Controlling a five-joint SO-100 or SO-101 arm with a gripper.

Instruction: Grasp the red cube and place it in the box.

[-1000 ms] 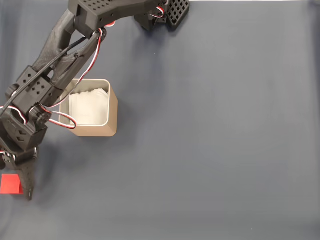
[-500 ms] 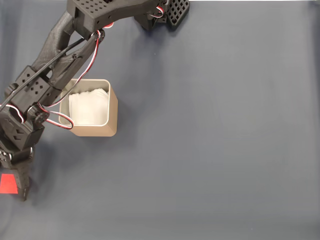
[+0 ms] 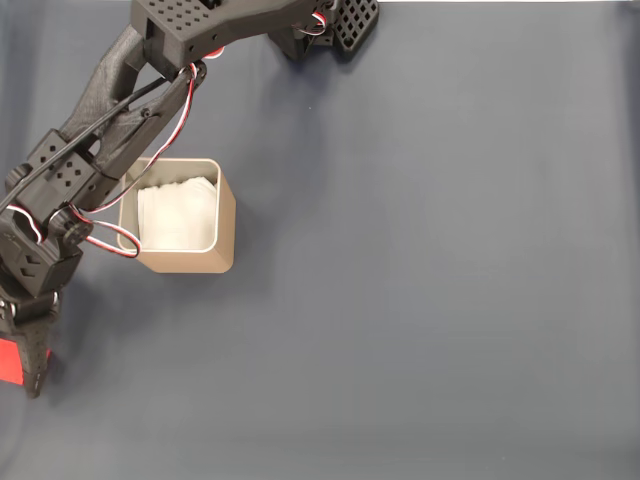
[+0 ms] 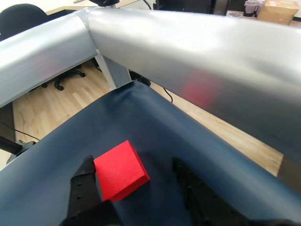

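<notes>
Claw at the cube, close to the edge

The claw (image 4: 134,188) is apart, with the red cube (image 4: 121,170) between its fingers, touching one finger and not yet squeezed. The box (image 3: 182,262) is well behind the claw. The cube sits near the surface (image 4: 155,127) edge, I think; a crooked squeeze could push it off.

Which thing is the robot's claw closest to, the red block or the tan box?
The red cube: it sits between the gripper fingers, unlike the box.
</notes>
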